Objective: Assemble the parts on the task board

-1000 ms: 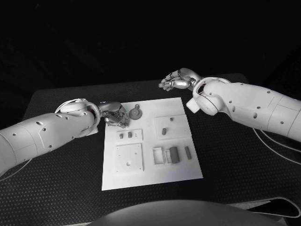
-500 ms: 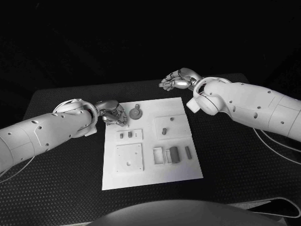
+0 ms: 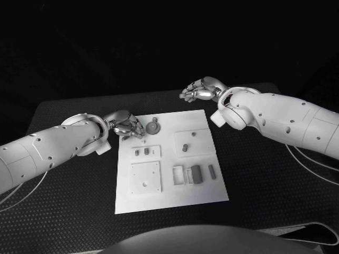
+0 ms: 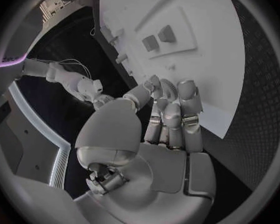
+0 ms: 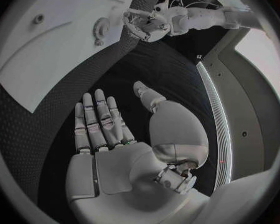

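The white task board [image 3: 169, 182] lies in the middle of the table. A round toothed part [image 3: 153, 127] sits near its far left corner, and it also shows in the right wrist view [image 5: 102, 25]. Small parts stand lower on the board: two short ones [image 3: 142, 152], a peg [image 3: 184, 147] and a few blocks [image 3: 195, 172]. My left hand [image 3: 126, 127] hovers at the far left corner beside the toothed part. Its fingers [image 4: 171, 114] are drawn together against the thumb, with a small toothed gear held between them. My right hand [image 3: 202, 90] is raised beyond the far right corner, palm flat, fingers [image 5: 96, 119] spread, empty.
The board rests on a black textured mat [image 3: 70, 201] with bare room on both sides. Cables [image 3: 314, 164] trail under my right arm near the table's right edge.
My left hand has drifted a little toward the board's far edge, and its forearm has swung with it. The right hand and the parts on the board have stayed put.
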